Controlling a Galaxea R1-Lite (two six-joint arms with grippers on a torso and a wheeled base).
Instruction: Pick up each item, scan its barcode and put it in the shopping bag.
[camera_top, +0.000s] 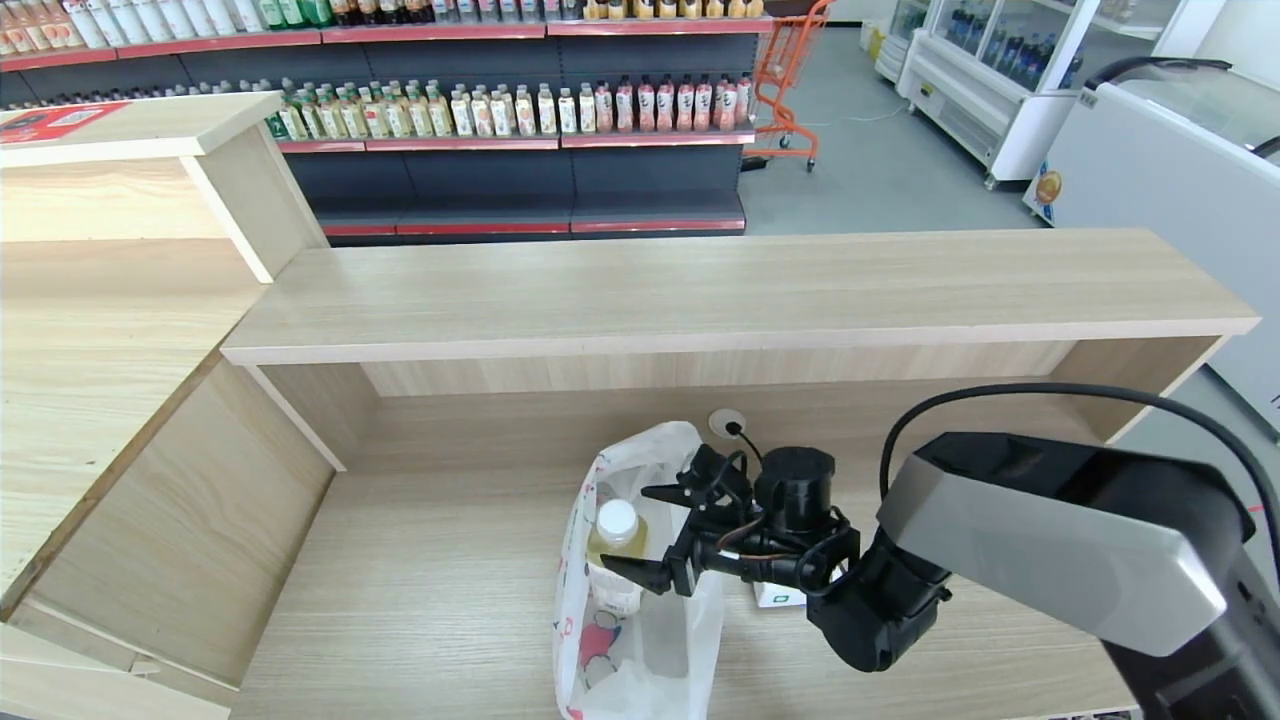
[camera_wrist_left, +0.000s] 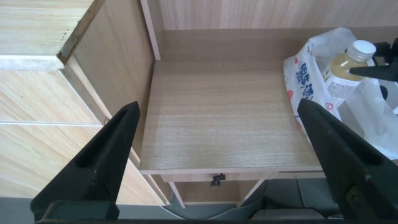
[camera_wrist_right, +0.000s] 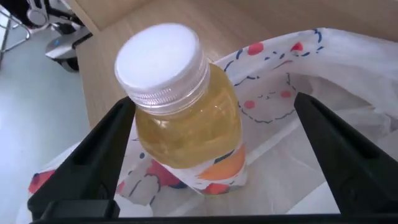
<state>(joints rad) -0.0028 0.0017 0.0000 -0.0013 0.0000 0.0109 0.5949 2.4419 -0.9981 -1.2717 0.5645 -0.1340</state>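
A bottle of yellow drink (camera_top: 617, 535) with a white cap stands upright inside the white printed shopping bag (camera_top: 640, 650) on the lower desk. My right gripper (camera_top: 632, 528) is open at the bag's mouth, one finger on each side of the bottle (camera_wrist_right: 186, 118), and the far finger stands clearly apart from it. The bag (camera_wrist_right: 323, 68) spreads around the bottle under the right gripper (camera_wrist_right: 214, 102). A small white box (camera_top: 778, 596) lies on the desk, mostly hidden beneath the right wrist. My left gripper (camera_wrist_left: 217, 112) hangs open with nothing in it in front of the desk's left part, away from the bag (camera_wrist_left: 311, 74).
A raised counter top (camera_top: 740, 285) overhangs the back of the lower desk (camera_top: 440, 600), and a wooden side wall (camera_top: 200, 520) closes the left. A cable grommet (camera_top: 727, 422) sits behind the bag. Shelves of bottles (camera_top: 500, 110) stand across the aisle.
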